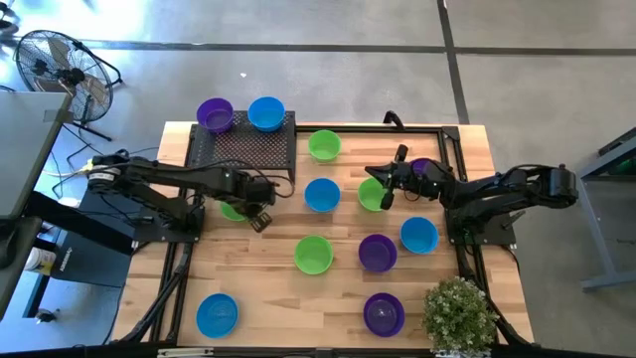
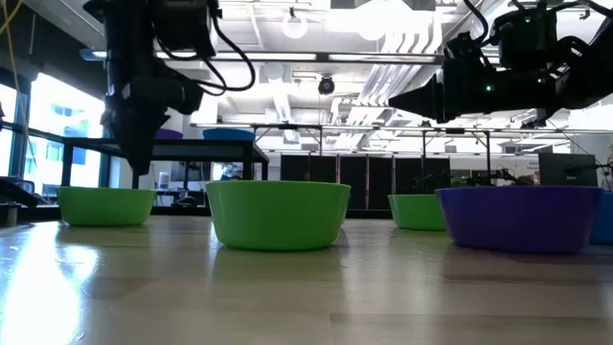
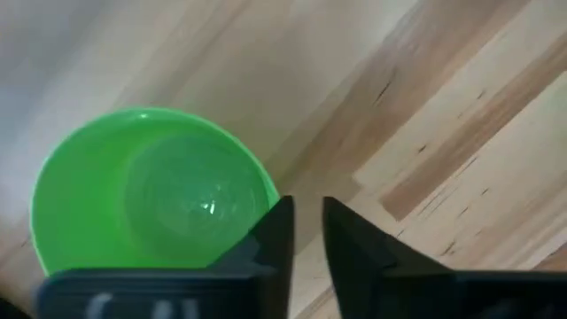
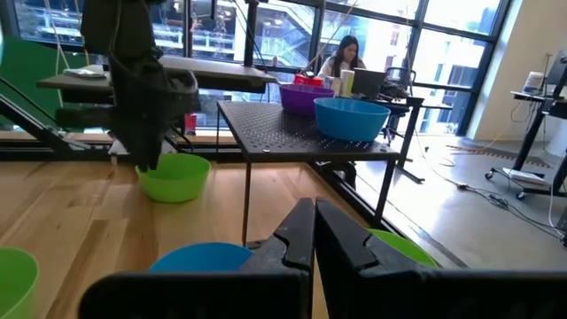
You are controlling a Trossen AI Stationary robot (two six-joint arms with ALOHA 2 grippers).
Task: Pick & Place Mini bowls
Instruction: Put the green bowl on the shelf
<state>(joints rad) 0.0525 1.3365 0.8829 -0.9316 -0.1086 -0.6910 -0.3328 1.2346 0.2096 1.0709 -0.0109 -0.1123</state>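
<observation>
Right now the left gripper (image 1: 261,221) hangs just off the front edge of the black mesh rack (image 1: 241,149), and the whole move turns on one relation: the green bowl (image 3: 151,190) it is working on sits beside its fingertips, not between them. In the left wrist view the two dark fingers (image 3: 275,232) stand a narrow slot apart with only bare wood showing through that slot — the nearer finger is at the bowl's rim, just outside it, and nothing is clasped. Seen from above, that bowl (image 1: 234,210) lies on the rack side of the gripper, half hidden under the arm's wrist. A round bowl has no long axis to line up with; what matters, I judge, is getting one finger inside the rim and one outside, which calls for a small shift toward the rack and a wider opening than the gap shown.

The rack already carries a purple bowl (image 1: 215,114) and a blue bowl (image 1: 266,113) along its far edge, so it looks to be the place where bowls go. The other bowls are spread over the wooden table (image 1: 258,298) to the right of the rack and in front of it.

The right gripper (image 1: 392,177) hovers well apart from the rack, over a second green bowl (image 1: 372,195), fingers pressed together on nothing — the left arm is plainly the nearer one.
</observation>
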